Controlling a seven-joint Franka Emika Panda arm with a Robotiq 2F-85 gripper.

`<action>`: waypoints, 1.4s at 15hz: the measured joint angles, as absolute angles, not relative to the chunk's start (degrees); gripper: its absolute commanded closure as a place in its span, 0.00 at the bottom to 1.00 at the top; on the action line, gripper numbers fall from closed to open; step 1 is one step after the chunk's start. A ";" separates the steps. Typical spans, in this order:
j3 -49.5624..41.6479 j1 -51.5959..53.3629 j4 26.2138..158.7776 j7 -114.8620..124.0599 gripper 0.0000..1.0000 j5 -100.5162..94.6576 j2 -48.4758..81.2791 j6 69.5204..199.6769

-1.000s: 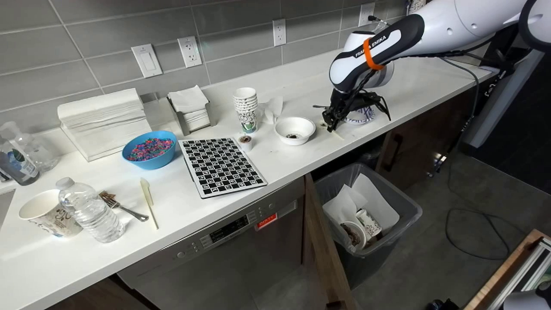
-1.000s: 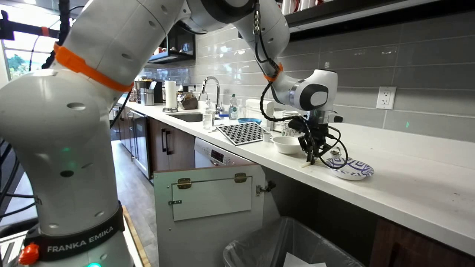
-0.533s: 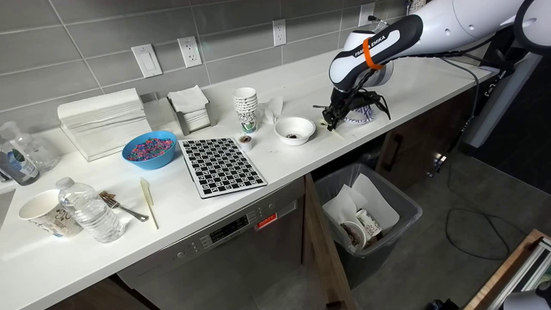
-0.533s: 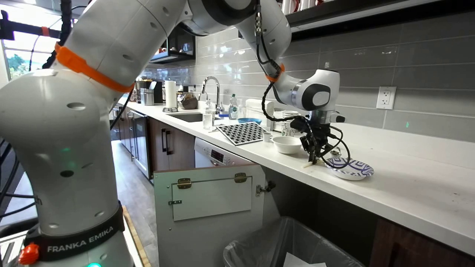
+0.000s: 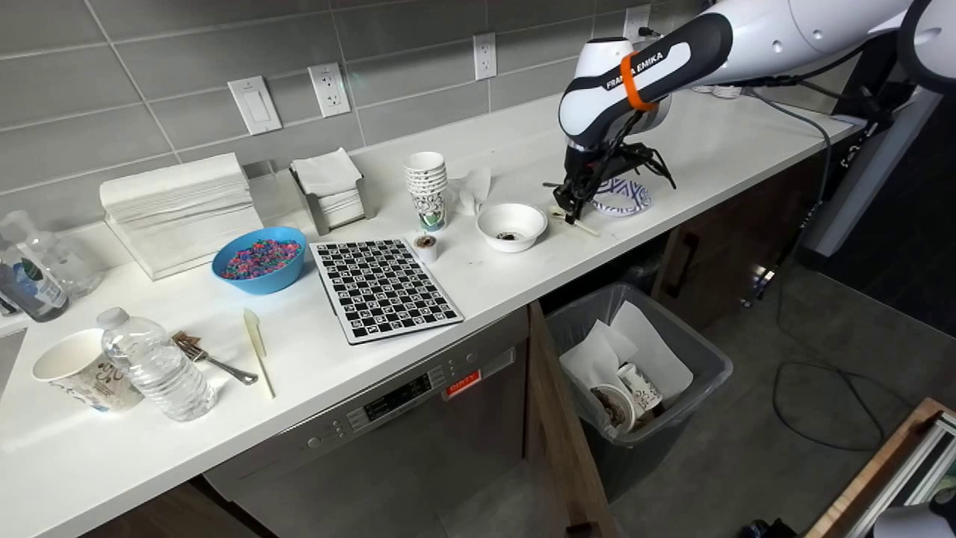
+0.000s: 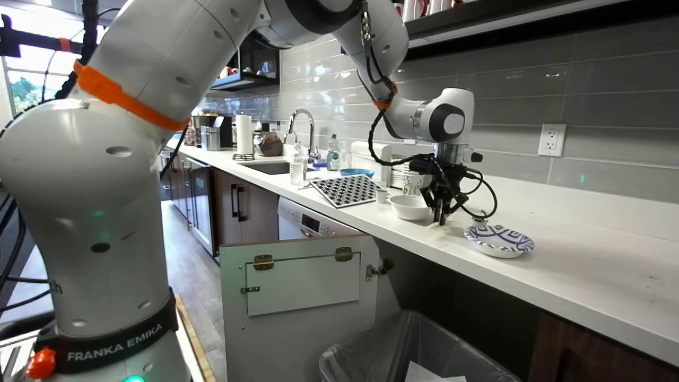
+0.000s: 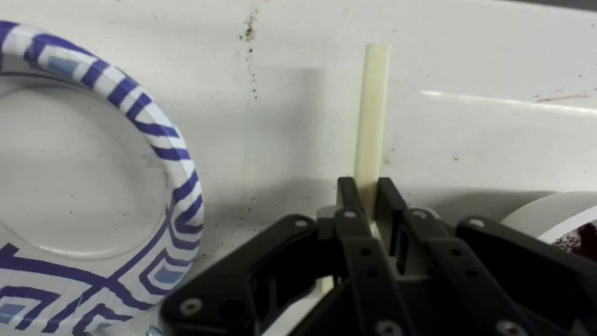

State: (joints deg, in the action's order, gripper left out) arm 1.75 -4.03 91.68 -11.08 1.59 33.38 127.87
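Ideally, the gripper [image 7: 368,193], pinched closed on the cream plastic utensil [image 7: 371,112], should move slowly, clear of the white bowl [image 5: 532,224].

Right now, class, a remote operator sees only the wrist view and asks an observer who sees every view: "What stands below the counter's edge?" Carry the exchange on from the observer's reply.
Observer: A bin, with paper in it.
Operator: My gripper is shut on a pale stick. What lies past the white bowl, away from the patterned bowl?
Observer: A checkered board.
Operator: And how does the cupboard door stand?
Observer: It stands open.
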 measured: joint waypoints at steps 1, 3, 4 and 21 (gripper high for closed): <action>1.41 -3.23 91.20 -10.19 0.96 0.28 33.12 126.84; 0.74 -1.79 90.38 -8.84 0.96 -2.15 32.59 125.41; 0.36 -1.13 90.06 -8.12 0.96 -3.58 32.41 125.09; -2.12 7.33 90.36 -8.29 0.96 -27.51 30.10 124.02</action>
State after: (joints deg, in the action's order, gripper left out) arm -2.12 7.33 90.36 -8.29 -27.51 30.10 124.02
